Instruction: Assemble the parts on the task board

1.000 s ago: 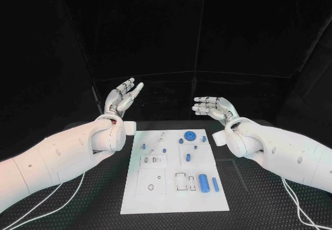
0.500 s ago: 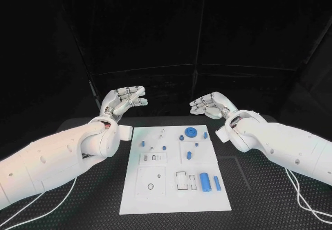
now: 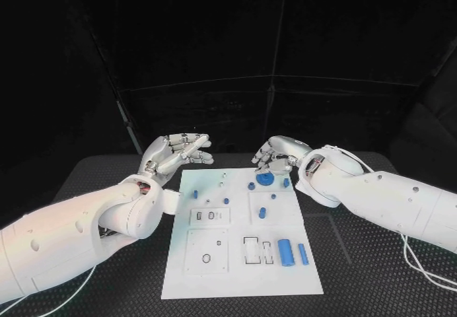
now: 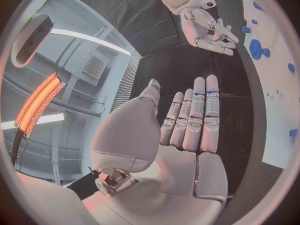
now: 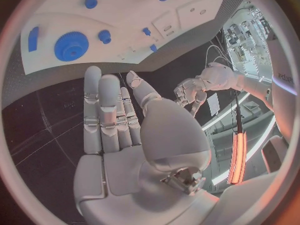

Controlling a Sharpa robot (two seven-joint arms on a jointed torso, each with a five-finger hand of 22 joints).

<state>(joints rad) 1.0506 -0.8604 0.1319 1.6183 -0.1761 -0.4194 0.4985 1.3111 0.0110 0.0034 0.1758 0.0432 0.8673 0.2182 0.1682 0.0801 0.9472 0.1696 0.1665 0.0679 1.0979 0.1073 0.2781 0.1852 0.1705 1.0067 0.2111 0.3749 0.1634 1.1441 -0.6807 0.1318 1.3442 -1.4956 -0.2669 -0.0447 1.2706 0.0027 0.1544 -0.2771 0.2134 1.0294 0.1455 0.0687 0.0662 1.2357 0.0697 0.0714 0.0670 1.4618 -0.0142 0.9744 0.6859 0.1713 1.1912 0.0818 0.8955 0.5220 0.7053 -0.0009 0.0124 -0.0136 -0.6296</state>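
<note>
Parts on the task board (image 3: pixel 238 277) lie untouched as both my arms swing in: a second ago my hands were raised well back of the board, and now the right has dropped and both have closed toward its far edge. My left hand (image 3: pixel 177 153) hovers off the far left corner, fingers together and partly closed, holding nothing. My right hand (image 3: pixel 276 153) hangs just above the blue gear (image 3: pixel 264 179), fingers loosely curled, also empty. I read that as the reach for a first pick, with assembly not yet begun. Counting what I can: one gear, one large blue cylinder (image 3: pixel 286 251) with one thinner blue pin (image 3: pixel 303 253) beside it near the right edge, and about seven small blue pieces scattered across the far half; some are too small to tell apart.
</note>
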